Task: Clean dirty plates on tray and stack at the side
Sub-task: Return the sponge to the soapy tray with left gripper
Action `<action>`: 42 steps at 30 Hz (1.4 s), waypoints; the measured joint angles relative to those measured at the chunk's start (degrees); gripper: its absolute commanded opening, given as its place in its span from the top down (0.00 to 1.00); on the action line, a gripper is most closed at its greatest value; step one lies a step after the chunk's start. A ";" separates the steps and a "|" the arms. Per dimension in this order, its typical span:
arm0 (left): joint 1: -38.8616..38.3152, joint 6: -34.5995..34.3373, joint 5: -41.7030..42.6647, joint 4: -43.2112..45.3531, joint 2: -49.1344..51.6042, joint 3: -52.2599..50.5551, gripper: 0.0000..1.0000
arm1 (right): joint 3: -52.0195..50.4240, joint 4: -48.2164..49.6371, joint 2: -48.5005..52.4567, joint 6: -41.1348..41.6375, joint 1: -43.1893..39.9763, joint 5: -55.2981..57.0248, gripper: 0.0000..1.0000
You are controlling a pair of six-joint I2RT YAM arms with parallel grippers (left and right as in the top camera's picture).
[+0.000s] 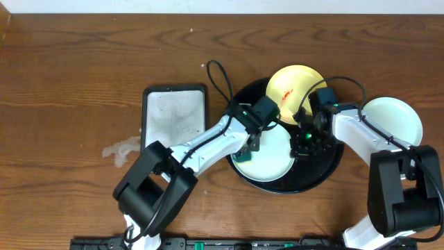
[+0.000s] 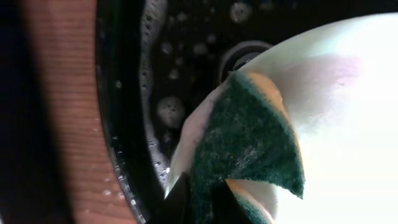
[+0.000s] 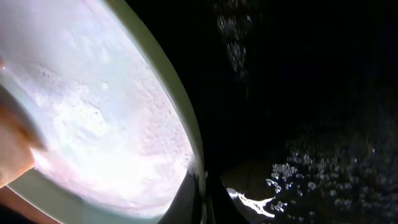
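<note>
- left arm (image 1: pixel 208 144): white links, black joint housings; black cable (image 1: pixel 220 80) loops behind left gripper (image 1: pixel 246 154)
- right arm (image 1: pixel 361 132): same white/black build; green LED (image 1: pixel 303 136) lit just behind right gripper (image 1: pixel 303 147)
- fingers (image 2: pixel 177 202): black, tapered

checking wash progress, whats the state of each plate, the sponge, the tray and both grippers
black tray: wet, sudsy
yellow plate: red smear, leaning on tray's far rim
middle mint plate: in tray, sudsy
right mint plate: looks clean, on table beside tray
sponge: pressed on middle mint plate
left gripper: shut on sponge
right gripper: shut on middle mint plate's rim
</note>
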 measured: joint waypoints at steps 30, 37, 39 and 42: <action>29.66 15.15 6.78 -0.70 -16.90 -14.14 0.61 | 0.04 0.66 0.00 -0.24 -0.13 1.70 0.99; 32.48 16.72 13.16 -2.25 -23.23 -13.88 0.39 | -0.55 0.07 -2.64 0.39 0.07 4.90 0.99; 32.48 16.79 13.84 -3.21 -27.17 -13.77 0.34 | -0.87 -0.57 -6.78 1.25 1.11 8.61 0.99; 32.48 17.05 14.51 -5.11 -33.99 -13.00 0.29 | -0.90 -0.81 -15.45 2.01 4.00 14.32 0.99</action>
